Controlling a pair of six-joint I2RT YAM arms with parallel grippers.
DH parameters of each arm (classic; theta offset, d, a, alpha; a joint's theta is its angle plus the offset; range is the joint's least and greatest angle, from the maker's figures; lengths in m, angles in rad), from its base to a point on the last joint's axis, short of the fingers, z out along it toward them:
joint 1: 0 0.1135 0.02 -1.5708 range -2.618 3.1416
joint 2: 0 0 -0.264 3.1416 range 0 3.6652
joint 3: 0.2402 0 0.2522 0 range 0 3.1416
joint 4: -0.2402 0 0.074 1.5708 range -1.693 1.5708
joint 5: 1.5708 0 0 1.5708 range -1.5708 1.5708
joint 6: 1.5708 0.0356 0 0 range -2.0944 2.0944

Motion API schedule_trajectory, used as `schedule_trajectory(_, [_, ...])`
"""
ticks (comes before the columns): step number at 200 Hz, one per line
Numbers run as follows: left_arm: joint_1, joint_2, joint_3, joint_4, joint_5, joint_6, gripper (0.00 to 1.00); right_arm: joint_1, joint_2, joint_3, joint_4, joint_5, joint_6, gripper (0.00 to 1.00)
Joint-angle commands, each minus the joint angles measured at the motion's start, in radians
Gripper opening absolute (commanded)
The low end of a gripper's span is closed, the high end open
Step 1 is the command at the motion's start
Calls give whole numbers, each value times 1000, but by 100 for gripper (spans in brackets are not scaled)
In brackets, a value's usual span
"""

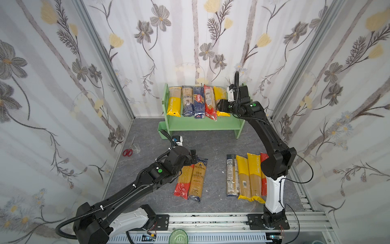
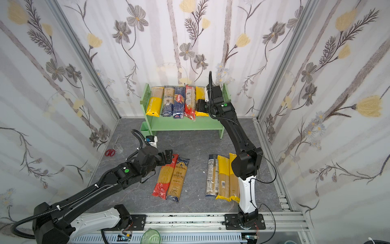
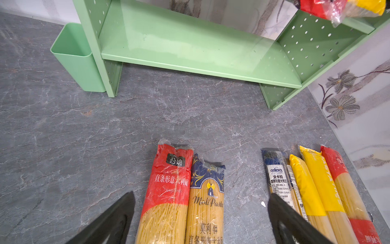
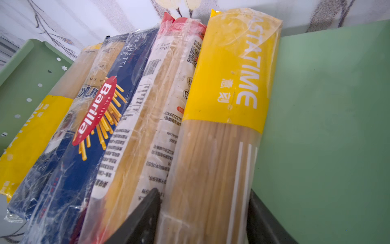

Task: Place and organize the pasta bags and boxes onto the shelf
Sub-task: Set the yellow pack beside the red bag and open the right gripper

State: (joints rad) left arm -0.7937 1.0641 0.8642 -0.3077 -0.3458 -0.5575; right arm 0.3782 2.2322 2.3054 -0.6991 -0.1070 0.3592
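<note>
Right wrist view first: my right end effector straddles the near end of a yellow PASTATIME bag. One finger sits on each flank, very close to the wrap, and I cannot tell whether they pinch it or stand just clear. That bag lies on the top tier of the green shelf, with bare board on one side of it. Pressed against its other side is a red-ended bag, then the dark blue Barilla box. In a top view the row runs on, away from my end effector, with a navy-ended bag and a second yellow bag next to the far side panel.

My left end effector hangs over the tabletop with its fingers spread wide, gripping nothing. Just under and ahead of it lie a red-topped bag and a navy MoliPasta bag, side by side and touching. Farther out toward my right arm, four more bags lie in a row on the tabletop. Well ahead stands the shelf, with a small green cup against its side panel. Out on the side away from my right arm, red scissors and a clear beaker lie near the wall.
</note>
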Motion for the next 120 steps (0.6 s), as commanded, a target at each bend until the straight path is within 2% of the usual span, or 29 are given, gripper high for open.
schedule_trajectory(1, [4, -18, -10, 22, -6, -11, 100, 0, -32, 11, 75, -8, -12, 69])
schedule_trajectory(25, [2, -37, -20, 22, -3, -19, 100, 0, -69, 10, 42, 47, -39, 75])
schedule_trajectory(74, [3, -84, -41, 22, 24, -73, 100, 1, -178, -18, -91, 107, -62, 77])
schedule_trajectory(89, [-4, -100, -61, 23, 28, -99, 100, 9, -261, -143, -78, 124, -63, 77])
schedule_trajectory(120, [-89, -107, -93, 22, 9, -142, 100, 31, -530, -581, 72, 151, -39, 78])
